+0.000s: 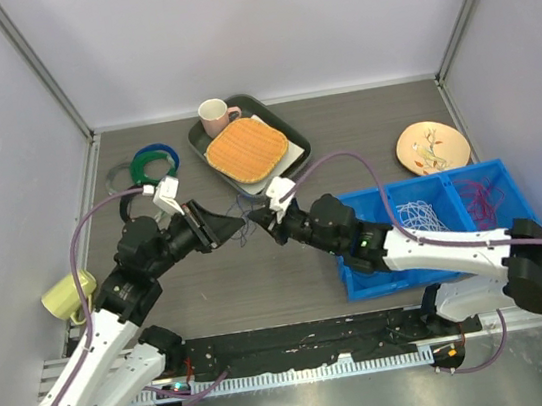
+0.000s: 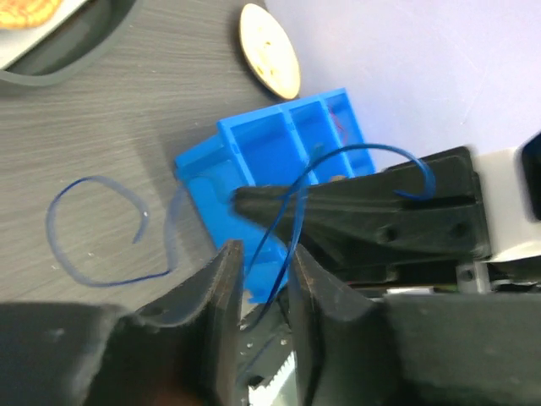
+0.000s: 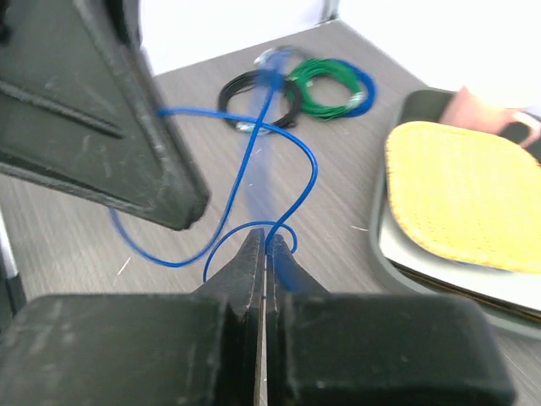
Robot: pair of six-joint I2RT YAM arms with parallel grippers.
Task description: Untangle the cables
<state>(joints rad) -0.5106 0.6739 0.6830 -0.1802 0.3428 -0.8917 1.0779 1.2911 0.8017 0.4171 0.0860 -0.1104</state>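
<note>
**Blue cable pinched by right end effector, slack in the left one**

We see both arms meeting over the middle of the tabletop [image 1: 262,285], tips nearly touching, just in front of the tray [image 1: 301,148].

The right end effector [image 3: 265,241] is fully closed, w/ the blue cable [image 3: 314,173] nipped between its tips. From that pinch the cable curls into a small loop, then arcs up and away toward the ring coils [image 3: 325,89] at the back. That far stretch is blurred, so we can't tell if it touches them.

The left end effector [image 2: 265,254] stands a little apart, not clamped. In the left wrist view the same blue cable runs through the narrow gap between its fingers and goes up across the tip of the other arm's fingers. Whether either finger actually presses the strand we can't tell. More of the cable hangs in a loose open loop in the air beside it.

Other cables sit in the blue bin [image 1: 419,181] at the right. The white cables [image 1: 419,214] are in the middle compartment and the red cables [image 1: 480,199] in the one next to it on the right.

Elsewhere there's a yellow cloth [image 1: 246,149] and a pink mug [image 1: 216,117] on the tray, a plate [image 1: 432,147] behind the bin, and a pale yellow mug [image 1: 65,296] on its side at the far left edge.
</note>
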